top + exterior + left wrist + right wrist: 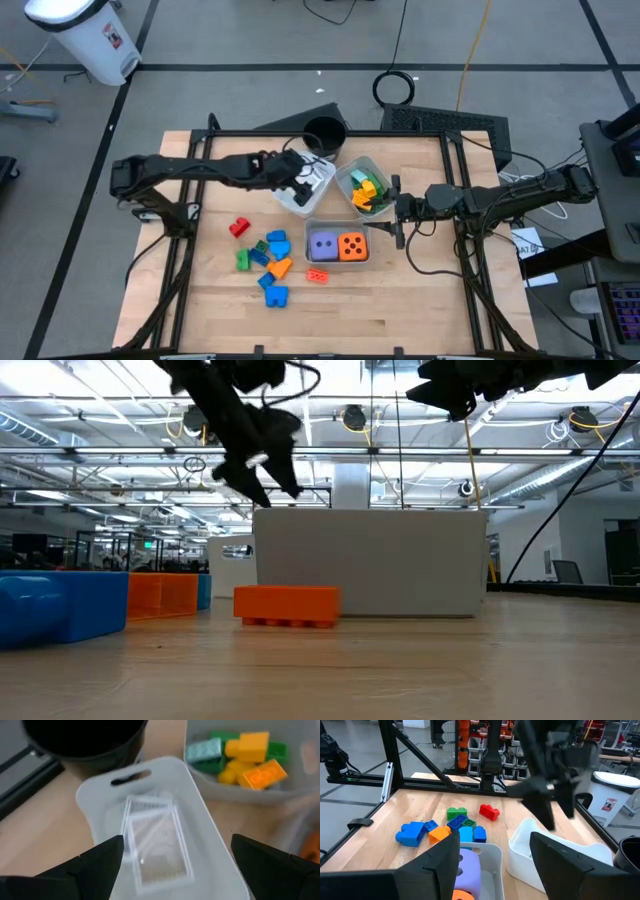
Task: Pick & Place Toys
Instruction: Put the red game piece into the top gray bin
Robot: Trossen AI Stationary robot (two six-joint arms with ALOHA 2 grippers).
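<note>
The left gripper [300, 178] hangs jaws wide over the white tray [318, 190], flat tiles [155, 840] lying inside (likely just released). The right gripper [398, 208], at three o'clock, waits half-open, empty. Loose blocks [268, 262] remain on the worktop [420, 290].

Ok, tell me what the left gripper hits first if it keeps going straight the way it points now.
Most likely the flat white tiles lying in the white tray. The left gripper hangs right over that tray with its jaws open, pointing down into it. How far above the tiles it is, the pictures do not settle.
</note>
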